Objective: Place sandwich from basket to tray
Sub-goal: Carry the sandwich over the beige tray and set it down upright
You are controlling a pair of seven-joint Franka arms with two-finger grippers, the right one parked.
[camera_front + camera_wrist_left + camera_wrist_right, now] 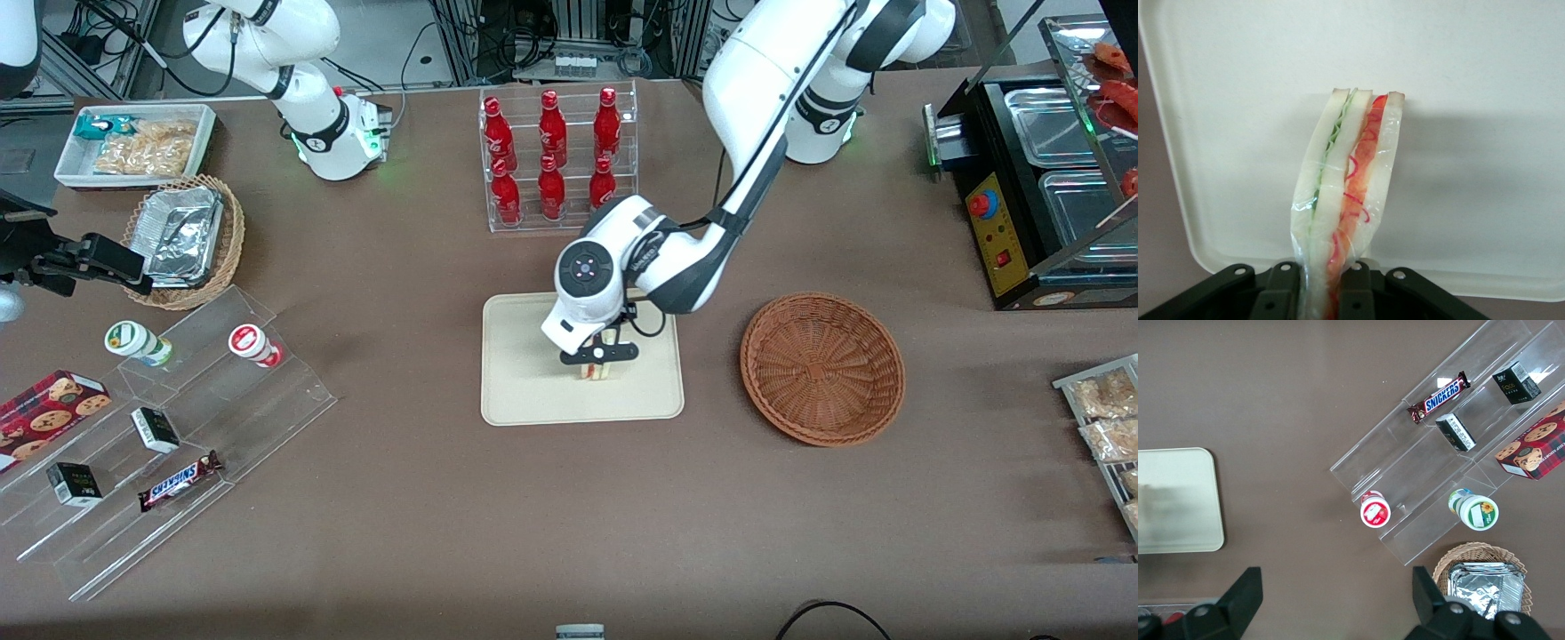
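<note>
The table (569, 533) is covered with a brown cloth. The left arm (765, 116) reaches from its base toward the front camera and bends down over the tray (524, 391).

The tray lies flat near the middle of the table, nearer to the front camera than the bottle rack (558, 160), which holds six red bottles (552, 120). The basket (822, 367) sits beside the tray, toward the working arm's end of the table, apart from the tray and with nothing in it.

The gripper (597, 354) hangs over the middle of the tray, pointing down. Its fingers (1281, 287) are clenched on the sandwich (1351, 180), one on each bread face. The sandwich stands on edge between them, its cut edge showing a green layer and a red-orange layer between pale bread slices, wrapped in clear film. In the front view the sandwich (595, 369) projects below the gripper, over the tray surface. Whether its lower tip touches the tray cannot be told.

Toward the parked arm's end of the table:
- A stepped clear display (178, 427) carries two cups (140, 343), a Snickers bar (180, 480), small dark boxes (155, 428) and a cookie box (44, 411).
- A tan wicker basket (227, 258) holds foil containers (182, 233).
- A white bin (67, 156) holds snack packets (147, 147).

Toward the working arm's end, a black appliance (1005, 240) holds steel pans (1049, 124). Nearer to the front camera than it, a rack of packets (1102, 418) sits at the table edge.
</note>
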